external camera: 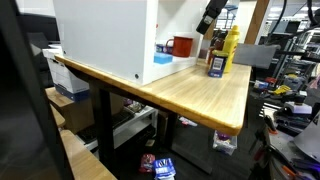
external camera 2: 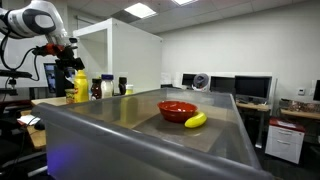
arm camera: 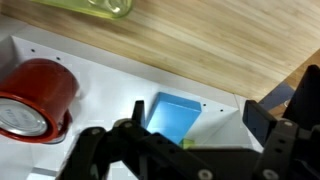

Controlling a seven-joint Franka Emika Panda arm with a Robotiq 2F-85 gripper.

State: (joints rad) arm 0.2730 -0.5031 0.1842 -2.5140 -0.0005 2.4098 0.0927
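In the wrist view my gripper [arm camera: 197, 110] is open, its dark fingers [arm camera: 258, 115] spread wide with nothing between them. Below the gap lies a blue block [arm camera: 172, 113] on a white surface [arm camera: 110, 72], with a small yellow-green bit [arm camera: 188, 144] beside it. A red mug [arm camera: 35, 98] stands to the left of the block. In an exterior view the gripper [external camera: 210, 18] hangs in the air above the red mug [external camera: 183, 45] and the blue block [external camera: 163, 58]. In an exterior view the gripper [external camera 2: 62, 48] hovers above a yellow bottle [external camera 2: 81, 85].
A yellow bottle [external camera: 229, 47] and a dark jar [external camera: 215, 66] stand on the wooden table [external camera: 200, 95] beside a large white box [external camera: 105, 35]. A red bowl [external camera 2: 177, 110] and a banana [external camera 2: 196, 120] lie on a grey surface [external camera 2: 130, 125]. Jars [external camera 2: 106, 88] stand nearby.
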